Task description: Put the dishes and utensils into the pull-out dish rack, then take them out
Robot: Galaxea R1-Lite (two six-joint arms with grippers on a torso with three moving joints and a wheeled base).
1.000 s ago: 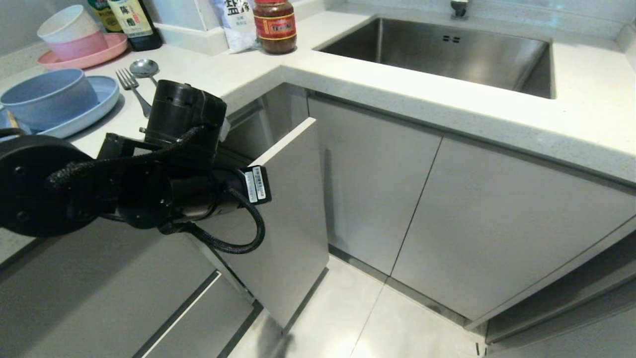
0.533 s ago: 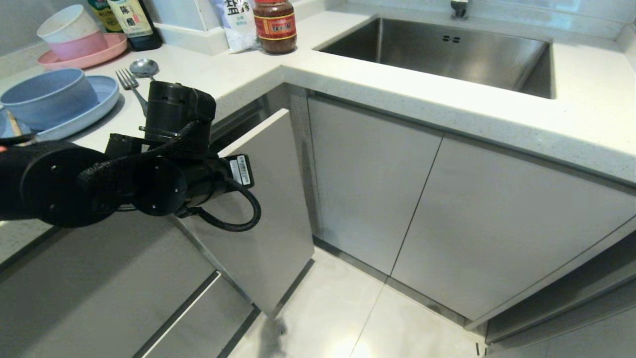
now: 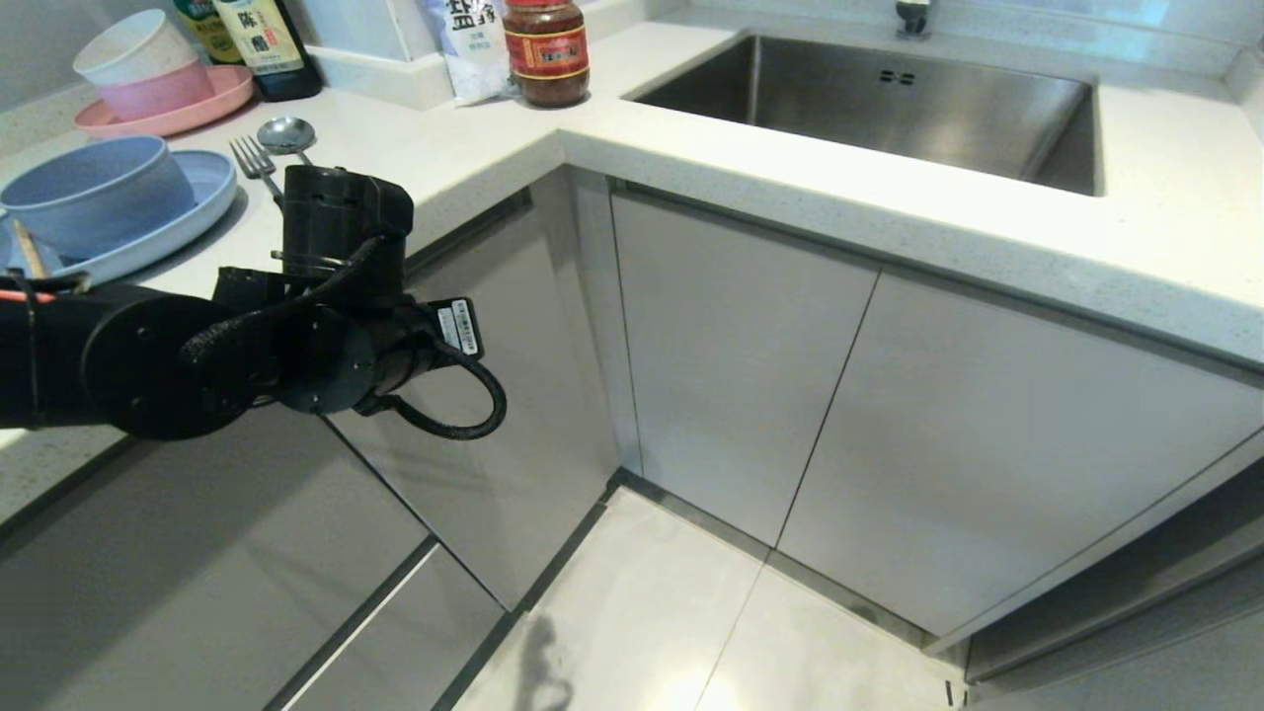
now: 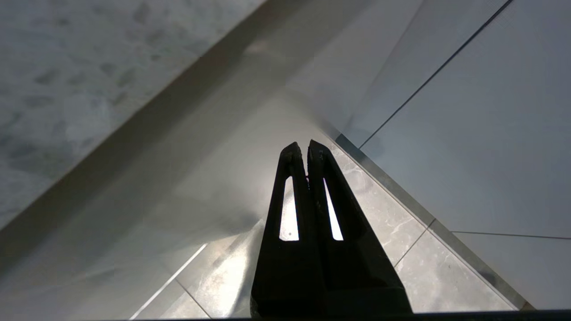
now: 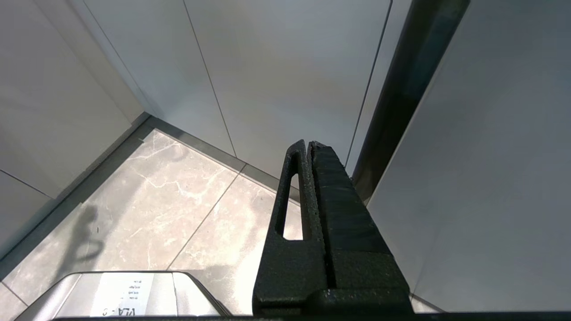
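Your left gripper [image 4: 299, 147] has its jaws pressed together on nothing, held against the narrow pale-grey front panel of the pull-out dish rack [image 3: 494, 415], which sits flush with the wider grey cabinet doors [image 3: 741, 365] just under the white tabletop [image 3: 691, 168] edge. Near the tabletop's left edge you have the deep blue-grey bowl [image 3: 94, 193] on the shallow light-blue plate [image 3: 188, 212], with the silver fork [image 3: 259, 170] and spoon [image 3: 287, 135] just beside them. Your right gripper [image 5: 308, 147] hangs with jaws closed and empty over the open tiled floor [image 5: 178, 209] before the cabinet fronts.
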